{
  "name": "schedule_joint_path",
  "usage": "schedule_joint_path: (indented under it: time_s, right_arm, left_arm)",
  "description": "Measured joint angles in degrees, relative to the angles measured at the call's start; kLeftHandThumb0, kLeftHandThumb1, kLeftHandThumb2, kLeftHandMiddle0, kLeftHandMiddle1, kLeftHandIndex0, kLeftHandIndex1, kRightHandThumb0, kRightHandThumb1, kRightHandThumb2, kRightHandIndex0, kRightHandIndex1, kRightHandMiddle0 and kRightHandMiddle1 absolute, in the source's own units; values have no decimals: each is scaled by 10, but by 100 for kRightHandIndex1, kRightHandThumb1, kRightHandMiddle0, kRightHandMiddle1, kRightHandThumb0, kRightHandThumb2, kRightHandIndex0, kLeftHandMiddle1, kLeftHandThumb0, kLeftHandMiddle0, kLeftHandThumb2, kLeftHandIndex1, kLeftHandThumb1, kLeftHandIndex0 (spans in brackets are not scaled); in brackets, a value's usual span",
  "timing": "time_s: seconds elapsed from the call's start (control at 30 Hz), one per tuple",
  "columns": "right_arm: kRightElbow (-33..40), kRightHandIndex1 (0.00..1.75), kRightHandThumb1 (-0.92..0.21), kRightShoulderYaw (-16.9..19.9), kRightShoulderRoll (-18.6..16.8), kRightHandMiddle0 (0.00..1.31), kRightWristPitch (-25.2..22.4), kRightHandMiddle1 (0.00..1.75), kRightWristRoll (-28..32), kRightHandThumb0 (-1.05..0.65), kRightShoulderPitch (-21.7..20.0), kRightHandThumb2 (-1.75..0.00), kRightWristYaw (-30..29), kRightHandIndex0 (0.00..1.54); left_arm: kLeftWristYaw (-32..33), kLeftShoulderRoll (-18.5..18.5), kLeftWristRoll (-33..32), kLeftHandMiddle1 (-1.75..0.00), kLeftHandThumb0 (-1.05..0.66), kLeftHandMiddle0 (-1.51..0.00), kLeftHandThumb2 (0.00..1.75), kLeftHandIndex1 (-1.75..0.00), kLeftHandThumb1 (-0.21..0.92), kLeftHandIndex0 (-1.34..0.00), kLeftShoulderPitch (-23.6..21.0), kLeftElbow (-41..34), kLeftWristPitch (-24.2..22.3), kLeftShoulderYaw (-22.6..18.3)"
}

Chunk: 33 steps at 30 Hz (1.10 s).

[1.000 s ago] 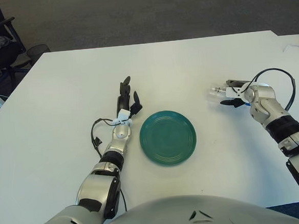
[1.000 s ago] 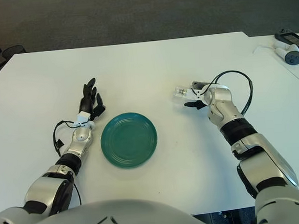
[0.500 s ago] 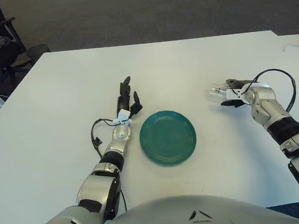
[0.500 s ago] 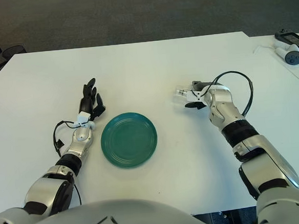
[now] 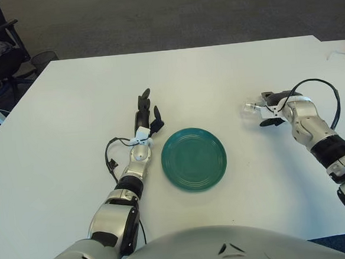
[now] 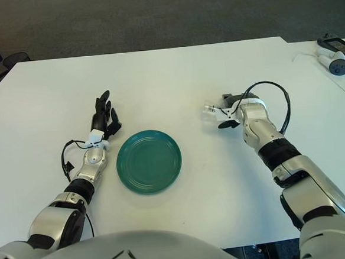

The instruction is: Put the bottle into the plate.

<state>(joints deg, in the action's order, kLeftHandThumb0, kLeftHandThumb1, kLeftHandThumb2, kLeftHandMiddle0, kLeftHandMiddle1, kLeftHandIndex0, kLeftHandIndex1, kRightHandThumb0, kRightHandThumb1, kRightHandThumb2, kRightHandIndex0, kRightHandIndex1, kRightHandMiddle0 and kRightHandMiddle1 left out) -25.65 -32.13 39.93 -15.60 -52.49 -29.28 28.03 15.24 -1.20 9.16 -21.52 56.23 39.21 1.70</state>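
right hand [image 5: 271, 108] well right of the plate [image 5: 193, 159], fingers still open around the bottle [image 5: 253, 108], a small clear one held sideways with its cap end pointing left toward the plate. the near end is mostly hidden by the fingers; only the leftward end shows.

change over the last second: less of the bottle shows beyond the fingers than a second ago, and its visible tip now sits a little lower in view and closer to the hand. wrist has shifted slightly right and its pose looks turned a bit. reads as the open hand adjusting its pose around the bottle, not yet a carry; the gap to the plate has not closed.

plate empty, flat on the table [image 5: 70, 113], unmoved. left hand [image 5: 146, 116] just left of the plate's upper-left rim, fingers extended and loosely together, holding nothing, unchanged.

judgement: grasp not yet made, transport still to come. next move would be to close the fingers on the bottle.
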Motion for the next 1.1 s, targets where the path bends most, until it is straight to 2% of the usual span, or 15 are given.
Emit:
schedule_joint_path:
  time_s: [0.17,0.23,0.27,0.3,0.33,0.4,0.43,0.47,0.53,0.57,0.6,0.7,0.8,0.93,1.1]
  right_arm:
    - [0,3,-92,-7,7,3,12,2,-4,-100,-2,-34,1,7]
    - [1,3,-92,-8,10,2,17,17,-4,-97,-2,-32,1,13]
    - [2,8,-92,-9,12,1,20,51,-4,-94,-2,-28,2,24]
    - [3,11,-92,-9,14,1,23,74,-4,-91,-2,-26,2,31]
    - [3,16,-91,-10,16,3,26,90,-4,-89,-1,-24,2,36]
    - [4,41,-87,-10,18,14,31,132,-4,-82,-1,-22,2,44]
    - [4,50,-84,-9,19,19,33,144,-3,-79,0,-24,2,46]
    - [4,54,-82,-9,20,23,33,148,-3,-77,0,-27,2,47]
    - [4,71,-60,-4,19,47,33,151,-1,-58,3,-69,-6,51]
    - [4,73,-57,-1,19,50,32,152,0,-55,5,-75,-13,51]
    - [5,87,-51,2,17,55,30,155,1,-51,8,-88,-19,53]
    - [0,120,-34,20,7,60,28,168,10,-17,23,-114,-62,64]
    - [-19,144,-14,40,-7,63,32,173,20,-6,34,-143,-119,77]
    - [-58,160,-4,63,-26,65,49,174,34,-1,37,-159,-194,83]
    - [-82,165,-1,83,-39,64,63,175,52,0,40,-164,-235,84]
  left_arm:
    - [-2,0,-1,0,-78,-27,96,-53,92,0,1,-2,-1,-1]
    - [-2,0,-2,0,-78,-27,96,-53,92,0,2,-3,-1,-1]
    - [-2,0,-2,0,-78,-28,96,-53,92,0,2,-3,-1,-1]
    - [-3,0,-3,0,-78,-28,96,-53,92,0,2,-4,-1,-1]
    - [-3,0,-3,0,-78,-28,96,-53,92,0,2,-4,-1,-1]
    - [-4,-1,-3,0,-78,-28,96,-54,92,0,3,-5,-2,-2]
    - [-4,-1,-3,0,-78,-28,96,-54,92,0,3,-6,-2,-2]
    - [-5,-1,-3,0,-78,-28,96,-54,92,0,3,-6,-2,-2]
    - [-5,-1,-3,0,-77,-28,97,-54,92,0,5,-9,-4,-2]
    - [-5,-1,-3,0,-77,-28,97,-54,92,0,5,-10,-4,-2]
    - [-5,-2,-3,0,-77,-28,97,-54,92,0,6,-11,-5,-2]
    - [-5,-2,-4,-1,-77,-28,97,-54,92,0,9,-16,-6,-2]
    - [-6,-2,-8,-1,-76,-28,96,-54,92,0,11,-18,-7,-3]
    - [-10,-2,-10,0,-77,-28,96,-54,92,0,12,-20,-8,-3]
    - [-14,-2,-12,0,-78,-28,96,-54,92,0,13,-21,-8,-3]
